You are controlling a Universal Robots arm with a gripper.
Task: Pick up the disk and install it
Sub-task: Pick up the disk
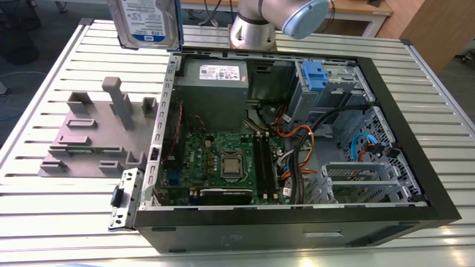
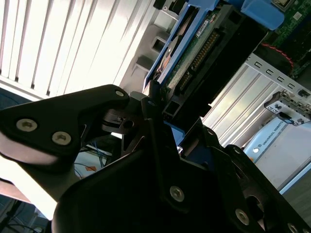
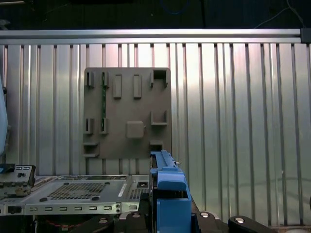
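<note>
The disk [image 1: 144, 22], a silver hard drive with a white-and-blue label and blue caddy rails, hangs upright in the air above the table's far side, on the exterior view's left of the open computer case [image 1: 415, 167]. In the second wrist view its connector edge and green circuit board [image 2: 204, 53] run out from between the black fingers [image 2: 92, 114] of my gripper [image 2: 163, 114], which is shut on it. The first wrist view looks along the disk's blue rail [image 3: 167, 187], with the gripper body [image 3: 214, 221] around it.
A grey slotted holder [image 1: 97, 133] [image 3: 127, 114] lies on the slatted metal table [image 1: 59, 217] beside the case. Inside the case are a power supply [image 1: 211, 72], a motherboard [image 1: 222, 161], loose cables [image 1: 297, 139] and a grey drive bay with a blue bracket [image 1: 315, 75]. The arm's base [image 1: 252, 33] stands behind it.
</note>
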